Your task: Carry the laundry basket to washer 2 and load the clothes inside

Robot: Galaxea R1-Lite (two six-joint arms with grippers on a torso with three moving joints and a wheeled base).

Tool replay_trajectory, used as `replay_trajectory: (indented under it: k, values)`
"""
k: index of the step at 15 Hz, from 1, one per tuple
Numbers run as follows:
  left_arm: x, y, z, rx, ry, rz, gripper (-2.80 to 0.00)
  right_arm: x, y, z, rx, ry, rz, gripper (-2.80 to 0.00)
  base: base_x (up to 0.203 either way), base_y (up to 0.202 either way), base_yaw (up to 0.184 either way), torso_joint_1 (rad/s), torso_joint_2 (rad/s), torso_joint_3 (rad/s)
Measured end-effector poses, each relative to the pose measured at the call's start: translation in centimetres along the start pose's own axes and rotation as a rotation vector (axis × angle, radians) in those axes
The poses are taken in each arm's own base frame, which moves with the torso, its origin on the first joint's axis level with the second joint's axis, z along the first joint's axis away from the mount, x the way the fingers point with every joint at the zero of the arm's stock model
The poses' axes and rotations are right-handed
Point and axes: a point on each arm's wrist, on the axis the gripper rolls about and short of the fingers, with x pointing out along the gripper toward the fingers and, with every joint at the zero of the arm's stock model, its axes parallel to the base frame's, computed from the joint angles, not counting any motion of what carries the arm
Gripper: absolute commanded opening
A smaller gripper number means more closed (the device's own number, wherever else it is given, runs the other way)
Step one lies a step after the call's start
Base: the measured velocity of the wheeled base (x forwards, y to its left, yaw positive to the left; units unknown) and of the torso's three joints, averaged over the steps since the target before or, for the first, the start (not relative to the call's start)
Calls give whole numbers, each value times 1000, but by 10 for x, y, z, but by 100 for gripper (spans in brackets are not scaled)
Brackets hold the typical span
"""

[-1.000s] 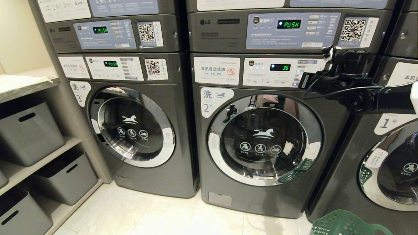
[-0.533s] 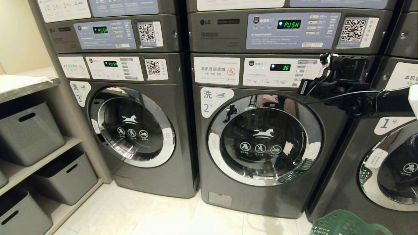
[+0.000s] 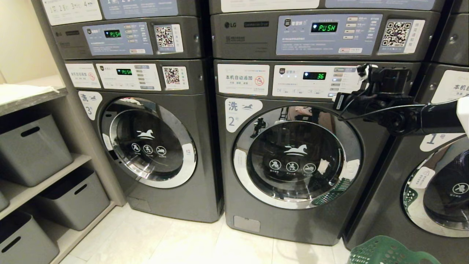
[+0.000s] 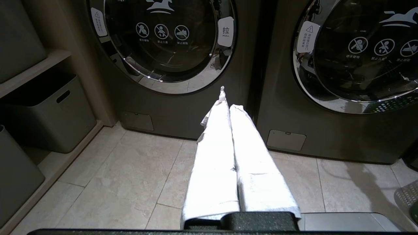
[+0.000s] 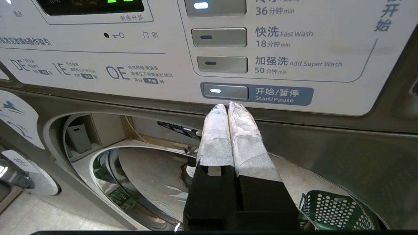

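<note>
1. Washer 2 (image 3: 293,161), middle of the row: door (image 3: 297,157) closed, display (image 3: 314,76) reads 36. Washer 3 (image 3: 146,143) on its left, washer 1 (image 3: 432,183) on its right.
2. Shelving at far left holds grey bins (image 3: 31,148).
3. Basket (image 3: 388,253), green and perforated, on the floor at lower right in front of washer 1; only its rim shows in the head view. No clothes visible in it.
4. Right gripper (image 5: 227,106) up at washer 2's control panel, white-wrapped fingers pressed together, holding nothing; tips just below the Start/Pause button (image 5: 225,91), whose light is on. Contact cannot be told.
5. Left gripper (image 4: 228,98) low above the floor tiles, pointing between washers 3 and 2, fingers closed, empty.
</note>
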Motion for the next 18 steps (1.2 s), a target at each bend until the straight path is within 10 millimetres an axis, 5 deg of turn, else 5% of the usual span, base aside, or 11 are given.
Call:
replay_trajectory:
  k: [18]
  values:
    - [0,0,0,0,0,0,-280,14,0,2,-13,-40,3,-280,0,0,0,0,0,0]
